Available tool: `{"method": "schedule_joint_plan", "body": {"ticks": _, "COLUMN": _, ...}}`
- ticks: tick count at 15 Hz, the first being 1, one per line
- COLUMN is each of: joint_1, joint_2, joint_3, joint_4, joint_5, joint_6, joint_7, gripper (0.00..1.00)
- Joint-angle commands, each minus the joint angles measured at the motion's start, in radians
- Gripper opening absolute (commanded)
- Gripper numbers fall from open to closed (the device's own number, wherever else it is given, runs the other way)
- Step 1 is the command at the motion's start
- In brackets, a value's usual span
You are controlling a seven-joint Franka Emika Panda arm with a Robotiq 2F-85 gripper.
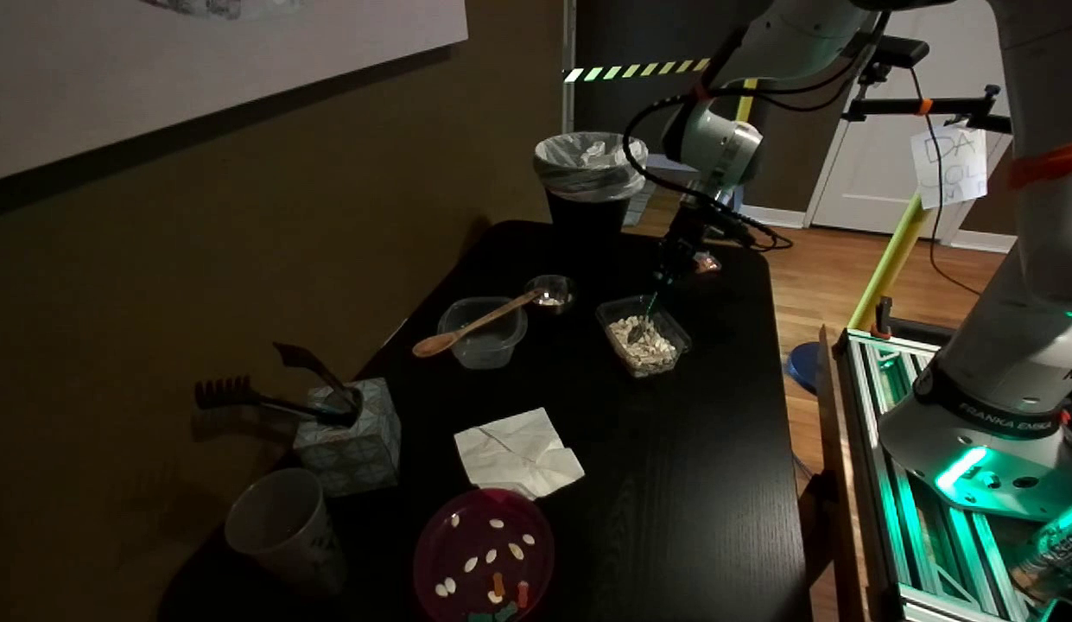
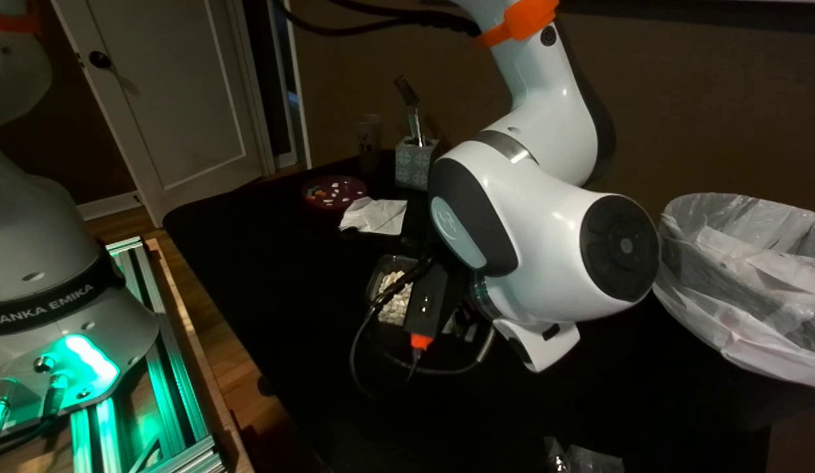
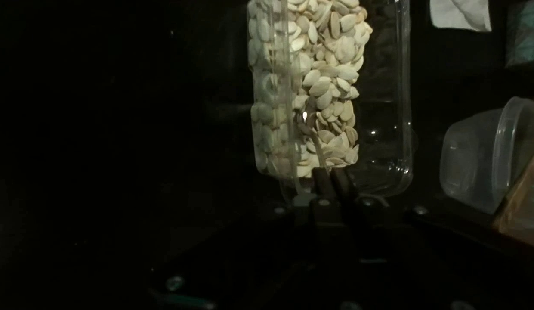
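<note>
Wrist view: the spoon [image 3: 313,134] is pinched by its handle in my claw [image 3: 331,173], its bowl among the pale seeds [image 3: 329,86] inside the clear container [image 3: 385,144]. For a good scoop, I'd slide the bowl under, then raise it level past the rim.

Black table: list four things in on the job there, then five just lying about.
Likely in use: gripper, held spoon, pumpkin seeds, clear tray.
Seemingly just lying about: wooden spoon, white napkin, purple dish, tissue box, tall cup.
</note>
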Motion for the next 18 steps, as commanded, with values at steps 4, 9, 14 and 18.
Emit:
{"method": "schedule_joint_plan", "body": {"ticks": 4, "joint_1": 0.0, "joint_2": 0.012, "joint_3": 0.002, "joint_4": -0.026, "joint_5": -0.128, "joint_6": 0.033, "joint_7": 0.261, "gripper": 0.01}}
{"method": "schedule_joint_plan", "body": {"ticks": 9, "joint_1": -0.008, "joint_2": -0.01, "joint_3": -0.004, "joint_4": -0.091, "joint_5": -0.128, "joint_6": 0.041, "joint_7": 0.422, "gripper": 0.01}}
{"method": "schedule_joint_plan", "body": {"ticks": 14, "joint_1": -0.03, "joint_2": -0.05, "joint_3": -0.008, "joint_4": -0.242, "joint_5": -0.038, "joint_6": 0.064, "joint_7": 0.488, "gripper": 0.01}}
{"method": "schedule_joint_plan", "body": {"ticks": 18, "joint_1": -0.038, "joint_2": -0.081, "joint_3": -0.005, "joint_4": -0.319, "joint_5": 0.088, "joint_6": 0.078, "joint_7": 0.422, "gripper": 0.3}}
